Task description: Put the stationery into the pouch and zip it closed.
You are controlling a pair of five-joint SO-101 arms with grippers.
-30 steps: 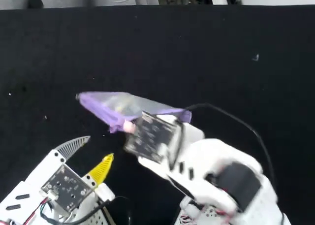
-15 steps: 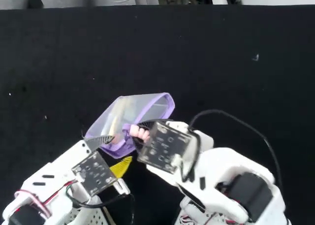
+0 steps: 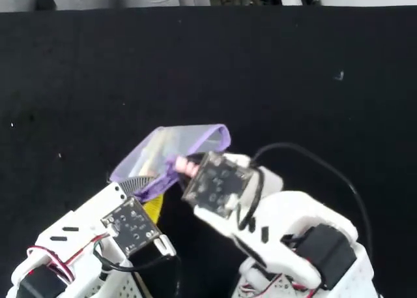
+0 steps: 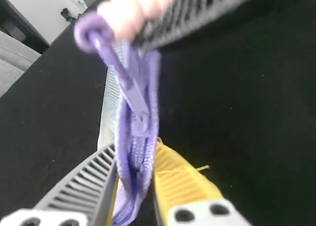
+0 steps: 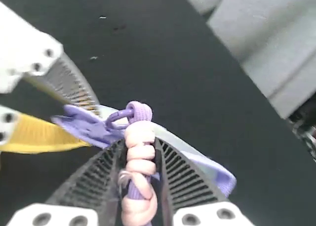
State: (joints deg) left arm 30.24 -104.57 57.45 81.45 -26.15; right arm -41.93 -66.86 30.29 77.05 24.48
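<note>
Pouch (image 3: pixel 192 140): purple, with a pale see-through panel. Pull (image 5: pixel 139 159): pink cord on a purple loop. My left gripper (image 4: pixel 134 175): one yellow finger (image 4: pixel 180 179), one grey ribbed. My right gripper (image 5: pixel 139 148): black ribbed fingers (image 5: pixel 183 179). Table (image 3: pixel 293 63): plain black.

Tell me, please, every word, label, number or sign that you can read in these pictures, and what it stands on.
None can be read.
The purple pouch and its pink zipper pull show no print.
The circuit board on the left wrist and the circuit board on the right wrist bear only specks too small to read.
</note>
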